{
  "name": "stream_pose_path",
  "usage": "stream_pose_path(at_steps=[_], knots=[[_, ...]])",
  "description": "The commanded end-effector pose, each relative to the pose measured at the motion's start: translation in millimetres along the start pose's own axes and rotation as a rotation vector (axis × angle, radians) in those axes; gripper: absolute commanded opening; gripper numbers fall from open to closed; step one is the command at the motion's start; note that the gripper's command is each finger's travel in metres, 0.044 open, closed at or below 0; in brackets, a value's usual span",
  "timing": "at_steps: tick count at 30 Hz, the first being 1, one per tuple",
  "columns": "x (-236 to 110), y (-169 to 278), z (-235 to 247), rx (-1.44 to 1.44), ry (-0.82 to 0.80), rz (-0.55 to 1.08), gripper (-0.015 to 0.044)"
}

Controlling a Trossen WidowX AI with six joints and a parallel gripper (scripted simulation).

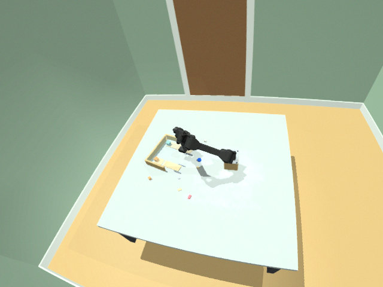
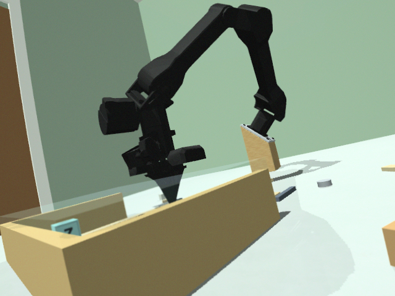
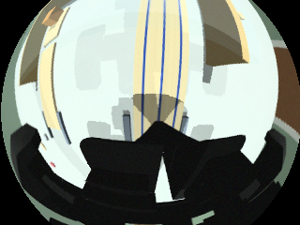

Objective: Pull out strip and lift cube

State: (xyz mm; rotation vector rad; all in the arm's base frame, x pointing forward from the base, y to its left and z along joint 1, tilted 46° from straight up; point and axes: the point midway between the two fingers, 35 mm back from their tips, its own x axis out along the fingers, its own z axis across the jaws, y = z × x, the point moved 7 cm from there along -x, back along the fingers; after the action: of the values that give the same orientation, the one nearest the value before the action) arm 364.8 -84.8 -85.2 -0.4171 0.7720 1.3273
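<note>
My gripper (image 2: 172,201) (image 3: 157,124) is shut and empty. In the wrist view its tips are over the near end of a pale strip with blue lines (image 3: 154,56), between two dark rails. This strip (image 1: 173,146) carries the teal cube (image 1: 168,143) (image 2: 66,227) at its far end, inside the wooden tray (image 2: 165,229) (image 1: 155,148). The cube's mark looks like a Z or 7 in the exterior view. Whether the tips touch the strip cannot be told. The other strip (image 1: 172,165) (image 3: 48,84) shows a gap before the piece with the orange cube (image 1: 156,158) (image 3: 52,17).
A see-through cover spans the tray. Dark rails (image 3: 127,127) (image 2: 286,193) flank the strip ends. A blue ball (image 1: 198,159), a grey disc (image 1: 178,178) (image 2: 324,183), an orange block (image 1: 149,177) (image 2: 389,243), a yellow piece (image 1: 179,189) and a red block (image 1: 189,197) lie outside the tray.
</note>
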Motion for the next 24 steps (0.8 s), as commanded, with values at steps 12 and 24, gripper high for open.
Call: stream_pose_path(at_steps=[12, 24], knots=[[1.2, -0.1, 0.1, 0.003, -0.003, -0.002, 0.0000], [2.5, -0.3, 0.1, 0.003, -0.003, -0.002, 0.0000]])
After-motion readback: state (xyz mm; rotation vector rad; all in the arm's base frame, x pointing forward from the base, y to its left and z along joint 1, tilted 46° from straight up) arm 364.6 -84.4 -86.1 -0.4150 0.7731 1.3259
